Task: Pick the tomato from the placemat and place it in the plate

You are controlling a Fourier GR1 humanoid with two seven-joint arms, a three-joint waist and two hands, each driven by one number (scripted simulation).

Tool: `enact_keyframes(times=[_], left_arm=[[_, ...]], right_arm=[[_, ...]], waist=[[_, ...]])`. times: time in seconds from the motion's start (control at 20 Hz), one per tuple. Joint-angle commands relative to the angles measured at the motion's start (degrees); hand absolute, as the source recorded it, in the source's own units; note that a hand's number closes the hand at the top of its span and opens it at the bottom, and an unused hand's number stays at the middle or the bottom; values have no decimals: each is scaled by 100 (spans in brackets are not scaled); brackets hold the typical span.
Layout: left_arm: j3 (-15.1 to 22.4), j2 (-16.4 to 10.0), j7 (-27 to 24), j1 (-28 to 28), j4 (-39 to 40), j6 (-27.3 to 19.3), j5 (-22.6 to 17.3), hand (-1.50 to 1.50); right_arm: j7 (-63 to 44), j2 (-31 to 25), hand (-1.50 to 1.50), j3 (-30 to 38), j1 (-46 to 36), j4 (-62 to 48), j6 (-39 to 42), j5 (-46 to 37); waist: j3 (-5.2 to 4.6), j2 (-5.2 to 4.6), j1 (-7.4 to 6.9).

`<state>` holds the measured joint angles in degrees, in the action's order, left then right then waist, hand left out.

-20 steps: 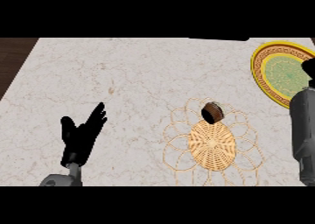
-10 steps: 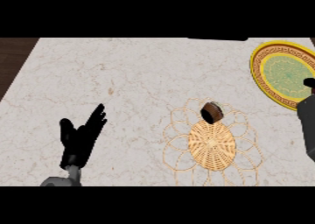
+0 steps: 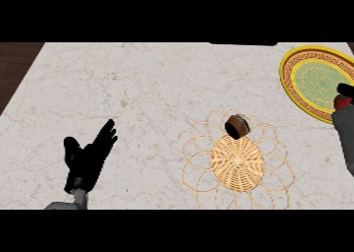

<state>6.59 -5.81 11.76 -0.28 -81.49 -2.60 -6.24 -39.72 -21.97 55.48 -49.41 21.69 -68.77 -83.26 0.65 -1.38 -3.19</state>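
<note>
Although only a sliver of red showed, the tomato (image 3: 341, 102) was no longer on the placemat (image 3: 238, 160). It sat tucked under the right hand (image 3: 350, 92) at the view's right edge, over the lower right rim of the plate (image 3: 319, 78). That hand looked closed round it, and the black fingers hid most of the fruit. Whether the tomato was touching the plate or hanging just above it could not be told.

By its look the tomato would be light and round, with a smooth, slightly slippery skin over soft flesh. It would bruise or split if squeezed, and it would roll once let go. The sensible hold was across its widest part, thumb on one side and fingers opposite, cradling it rather than pinching it. The release seemed best made low over the flat green middle of the plate, not on the sloping yellow rim, where it could run off onto the surface (image 3: 136, 83).

A dark brown round object (image 3: 236, 126) stood on the far edge of the woven placemat, well apart from the plate. The left hand (image 3: 87, 160) rested open at the lower left, its fingers straight and holding nothing.
</note>
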Motion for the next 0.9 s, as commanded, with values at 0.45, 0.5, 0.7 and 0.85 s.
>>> enact_keyframes(times=[0.45,0.5,0.7,0.85], left_arm=[[-159,-56,8,159,-78,-21,-70,0],[-83,171,28,-67,183,-294,107,0],[-96,7,80,98,10,-91,31,0],[-185,-93,-7,224,1,-6,-13,0]], right_arm=[[2038,1000,-150,-928,564,1977,-517,3281],[2158,1135,-150,-1124,609,2122,-407,3574],[2776,1611,-150,-1827,1484,3209,78,4711],[3315,1953,-150,-2235,2126,3690,304,5364]], waist=[[-25,155,311],[-28,123,312],[-37,139,333],[-41,134,308]])
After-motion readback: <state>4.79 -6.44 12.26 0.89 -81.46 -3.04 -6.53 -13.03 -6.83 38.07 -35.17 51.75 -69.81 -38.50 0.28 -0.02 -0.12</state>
